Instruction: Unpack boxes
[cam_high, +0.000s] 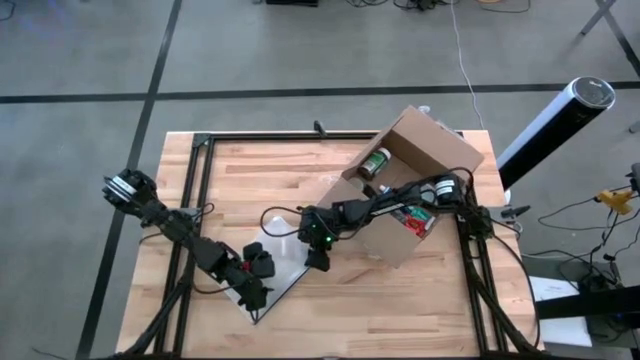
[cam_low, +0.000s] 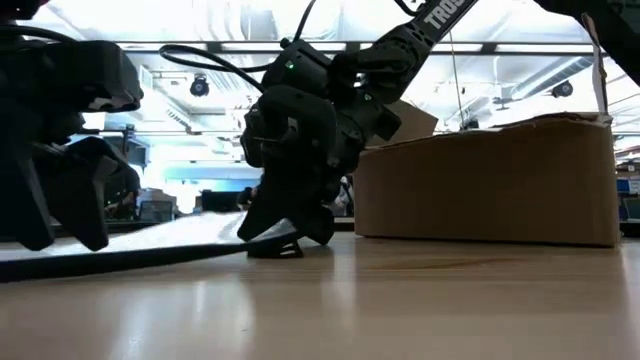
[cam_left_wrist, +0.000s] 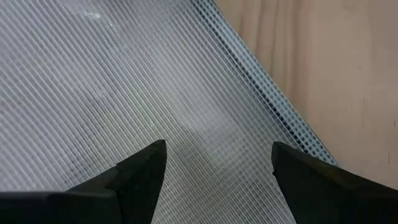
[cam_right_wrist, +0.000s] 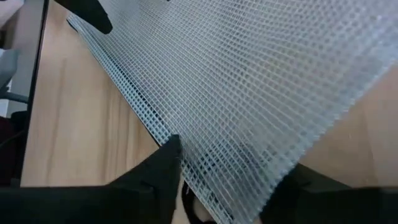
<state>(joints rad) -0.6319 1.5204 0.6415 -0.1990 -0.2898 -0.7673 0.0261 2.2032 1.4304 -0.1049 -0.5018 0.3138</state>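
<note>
A brown corrugated box (cam_high: 415, 185) lay tipped, open, at the far right of the pale wood surface (cam_high: 400, 300); a dark jar (cam_high: 376, 162) and red item showed inside. A flat, grid-textured translucent pouch (cam_high: 285, 255) lay well apart. Right fingers (cam_right_wrist: 158, 177) were seen closing on the pouch's edge. Left fingers (cam_left_wrist: 146, 171) were held wide over the pouch, away from the box.
</note>
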